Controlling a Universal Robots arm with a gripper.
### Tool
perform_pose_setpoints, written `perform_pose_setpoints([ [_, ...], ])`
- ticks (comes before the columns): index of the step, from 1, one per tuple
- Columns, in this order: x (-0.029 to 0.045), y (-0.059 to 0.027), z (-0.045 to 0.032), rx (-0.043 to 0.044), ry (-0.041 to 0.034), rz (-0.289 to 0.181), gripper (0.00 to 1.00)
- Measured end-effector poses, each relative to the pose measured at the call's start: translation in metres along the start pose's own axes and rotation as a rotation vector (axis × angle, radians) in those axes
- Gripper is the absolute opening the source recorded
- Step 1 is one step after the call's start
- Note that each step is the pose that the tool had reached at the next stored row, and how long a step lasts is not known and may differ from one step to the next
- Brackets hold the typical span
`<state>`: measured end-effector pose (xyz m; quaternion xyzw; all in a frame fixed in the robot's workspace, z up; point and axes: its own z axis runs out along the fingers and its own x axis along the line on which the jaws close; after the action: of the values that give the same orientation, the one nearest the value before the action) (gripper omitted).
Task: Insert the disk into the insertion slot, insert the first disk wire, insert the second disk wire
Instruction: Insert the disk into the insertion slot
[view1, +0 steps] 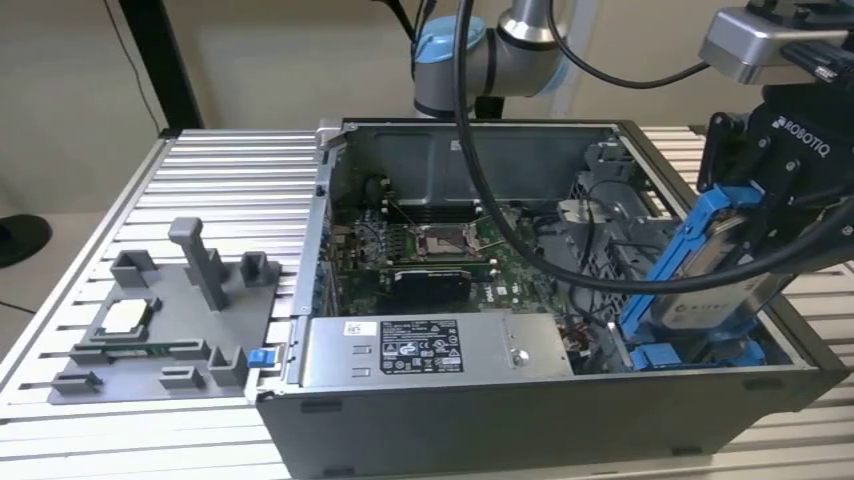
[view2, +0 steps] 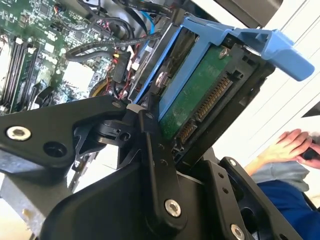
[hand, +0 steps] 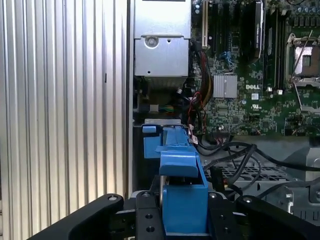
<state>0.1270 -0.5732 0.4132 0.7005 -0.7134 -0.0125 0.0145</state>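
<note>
My gripper (view1: 751, 235) is shut on the disk (view1: 707, 275), a silver-grey drive in a bright blue carrier frame. It holds the disk tilted over the open computer case's corner at the exterior view's right. The disk's lower end hangs just above the blue insertion slot (view1: 694, 355) inside the case. In the second wrist view the disk's green underside and connector (view2: 200, 100) show between the black fingers (view2: 150, 135). The first wrist view looks along the blue carrier (hand: 182, 185) toward the slot's blue edge (hand: 151, 142). Black cables (view1: 587, 270) and red-black wires (hand: 196, 102) lie beside the slot.
A silver labelled power-supply box (view1: 427, 350) lines the case's near wall, with the motherboard (view1: 427, 250) behind it. A grey fixture (view1: 174, 320) with small parts sits on the slatted metal table (view1: 214, 180) at the exterior view's left. A person's hand (view2: 290, 145) rests outside the case.
</note>
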Motion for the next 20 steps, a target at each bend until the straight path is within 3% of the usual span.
perform_pose_setpoints([
  [7, -0.0026, -0.0002, 0.0066, 0.0000, 0.0002, 0.000, 0.00],
  [20, -0.0037, -0.0011, 0.0298, 0.0000, 0.0002, 0.000, 0.00],
])
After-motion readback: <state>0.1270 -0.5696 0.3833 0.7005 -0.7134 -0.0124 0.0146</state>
